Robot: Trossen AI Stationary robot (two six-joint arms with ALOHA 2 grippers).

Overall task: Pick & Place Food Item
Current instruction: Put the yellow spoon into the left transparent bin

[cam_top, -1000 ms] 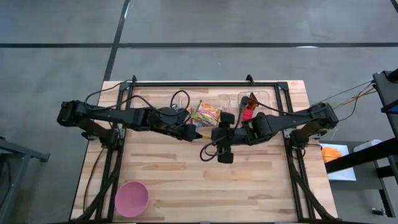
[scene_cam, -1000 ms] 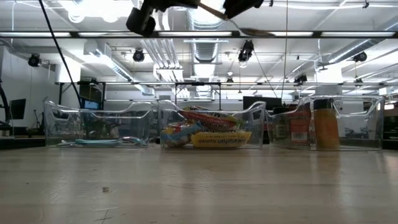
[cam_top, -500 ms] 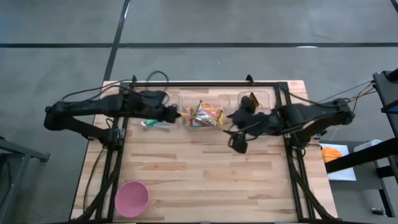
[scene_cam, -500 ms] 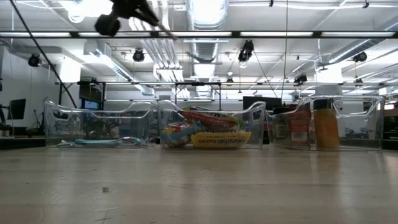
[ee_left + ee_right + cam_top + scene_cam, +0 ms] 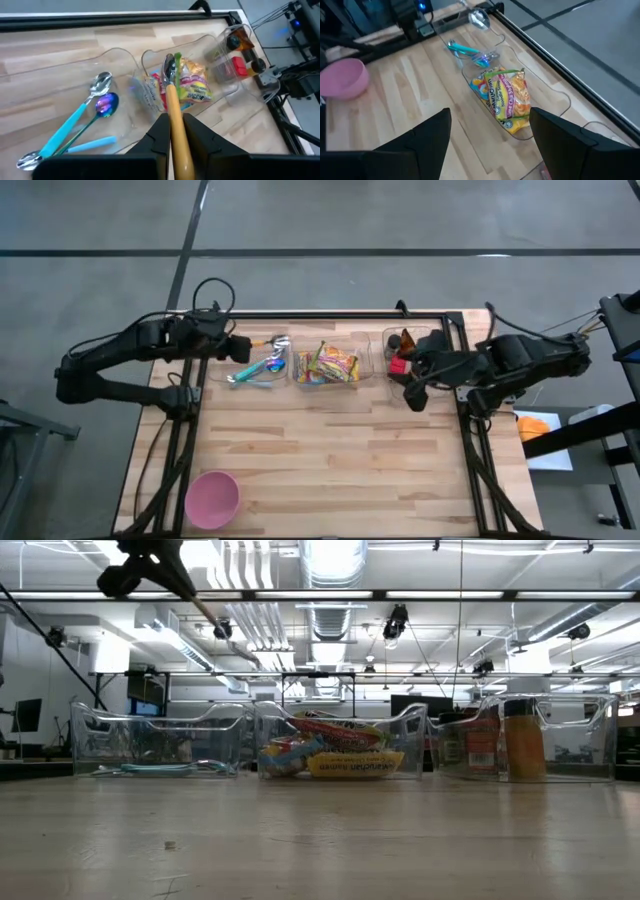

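Wooden table (image 5: 330, 470), three clear bins in a row along the far edge.

Left bin (image 5: 250, 365): several spoons (image 5: 75, 117), teal and iridescent handles, lying loose.

Middle bin (image 5: 325, 366): colourful snack packets (image 5: 328, 364), yellow, green and red wrappers, piled together. In the low view the packets (image 5: 335, 752) fill the bin nearly to its rim. This is the food item; it sits in the middle bin, touched by neither gripper.

Right bin (image 5: 408, 348): bottles and a red-labelled container (image 5: 480, 745), upright, one with orange contents (image 5: 524, 738).

Left gripper (image 5: 243, 346): raised above the far-left part of the table, over the left bin. Fingers clenched on a wooden-handled spoon (image 5: 172, 107); the handle runs out between the fingers and the metal bowl points toward the middle bin. In the low view the gripper (image 5: 150, 560) shows high up with the handle slanting down from it.

Right gripper (image 5: 415, 392): above the table near the right bin, just toward the near side of it. Fingers (image 5: 427, 137) spread apart, nothing between them. Its wrist view looks across at the snack packets (image 5: 504, 97) and the spoons beyond.

Pink bowl (image 5: 212, 499): near-left corner of the table, well apart from the bins.
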